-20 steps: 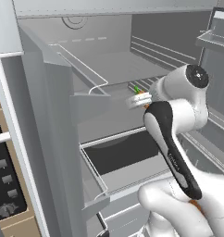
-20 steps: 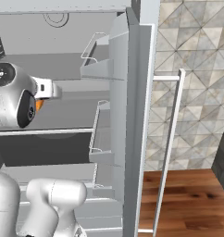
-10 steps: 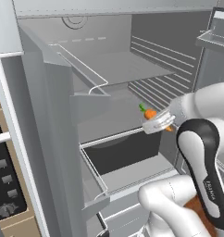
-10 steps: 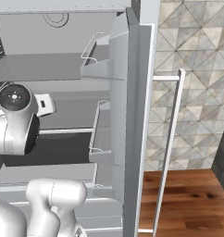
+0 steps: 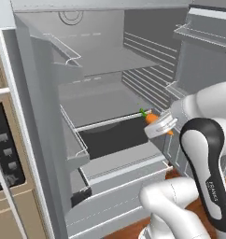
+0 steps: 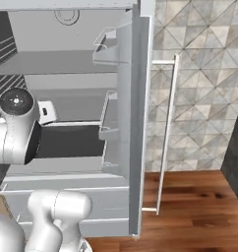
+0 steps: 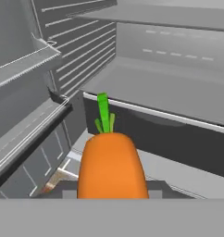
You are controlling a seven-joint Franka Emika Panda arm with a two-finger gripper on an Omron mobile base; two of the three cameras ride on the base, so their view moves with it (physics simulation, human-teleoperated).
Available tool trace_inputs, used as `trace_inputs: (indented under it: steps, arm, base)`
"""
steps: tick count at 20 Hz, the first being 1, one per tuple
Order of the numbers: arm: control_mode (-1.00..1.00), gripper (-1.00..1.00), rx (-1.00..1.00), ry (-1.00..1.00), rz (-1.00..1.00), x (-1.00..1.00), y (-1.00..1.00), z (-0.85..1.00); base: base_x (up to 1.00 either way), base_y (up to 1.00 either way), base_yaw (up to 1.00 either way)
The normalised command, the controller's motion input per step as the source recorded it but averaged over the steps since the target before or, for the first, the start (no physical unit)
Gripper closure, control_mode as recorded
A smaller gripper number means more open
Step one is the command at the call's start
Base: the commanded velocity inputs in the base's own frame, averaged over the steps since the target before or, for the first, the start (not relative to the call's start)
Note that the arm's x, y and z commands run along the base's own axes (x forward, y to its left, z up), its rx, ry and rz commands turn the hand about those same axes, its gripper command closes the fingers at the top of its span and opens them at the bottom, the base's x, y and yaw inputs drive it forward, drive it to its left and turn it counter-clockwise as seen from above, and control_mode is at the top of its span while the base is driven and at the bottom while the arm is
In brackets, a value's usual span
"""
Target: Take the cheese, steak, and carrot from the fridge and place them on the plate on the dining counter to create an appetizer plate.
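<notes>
Since a second ago the pincer [image 5: 158, 125] has drawn back out of the fridge [image 5: 101, 93], and the base views have shifted too, so the camera has moved. Its jaws are pinching the carrot [image 5: 152, 118], which was already between them back then. From the hand camera the carrot [image 7: 111, 167] stands straight up from the pincer, green stub pointing away toward the shelves. It hangs in the air before the front edge of the grey lower shelf, above the dark open drawer [image 5: 112, 137], touching neither. At right stands the open fridge door [image 6: 135, 113] with its wire-railed shelves
</notes>
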Motion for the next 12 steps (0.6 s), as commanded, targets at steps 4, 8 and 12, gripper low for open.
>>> trace_inputs:
  steps: [4, 8, 12]
  arm:
    - [1.0, 1.0, 0.0, 0.0, 0.0, 0.0, 0.0, 0.0]
    - [1.0, 1.0, 0.0, 0.0, 0.0, 0.0, 0.0, 0.0]
    - [1.0, 1.0, 0.0, 0.0, 0.0, 0.0, 0.0, 0.0]
  base:
    - [-1.0, -0.15, 0.38]
    - [-0.56, -0.38, 0.62]
    - [-0.15, -0.64, 0.68]
